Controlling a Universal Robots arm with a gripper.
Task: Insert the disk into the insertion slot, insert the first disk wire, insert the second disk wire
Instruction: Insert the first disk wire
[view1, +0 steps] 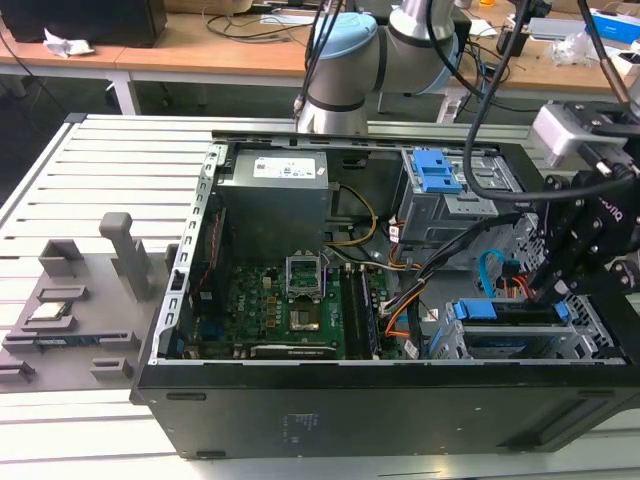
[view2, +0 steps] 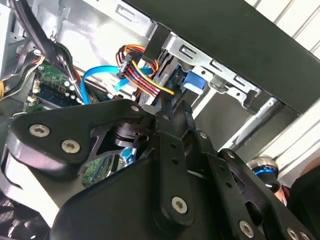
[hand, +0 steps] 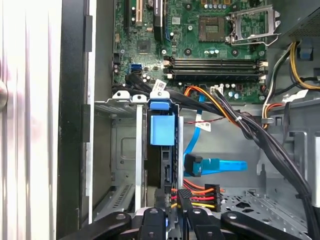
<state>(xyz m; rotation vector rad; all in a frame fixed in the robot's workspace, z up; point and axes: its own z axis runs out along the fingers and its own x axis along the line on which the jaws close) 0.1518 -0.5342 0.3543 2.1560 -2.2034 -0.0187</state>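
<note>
The disk (view1: 510, 343) in its blue carrier (hand: 162, 129) sits edge-on inside the insertion slot (hand: 122, 150), the silver cage at the case's front corner on the exterior view's right. My gripper (hand: 172, 199) reaches down at the disk's rear end. Its fingertips (view2: 165, 116) are pinched on the end of the first disk wire (hand: 197, 191), a red, orange and yellow bundle with a black plug, right against the disk. The second disk wire (hand: 217, 165), a flat light-blue cable, lies loose beside the disk with its plug (hand: 192, 164) free.
A thick black cable bundle (hand: 260, 130) crosses above the wires. The motherboard (view1: 300, 300) covers part of the case floor. A taller grey cage with blue tabs (view1: 440, 175) and the power supply (view1: 280, 190) stand at the back. A grey fixture (view1: 70, 300) lies outside on the exterior view's left.
</note>
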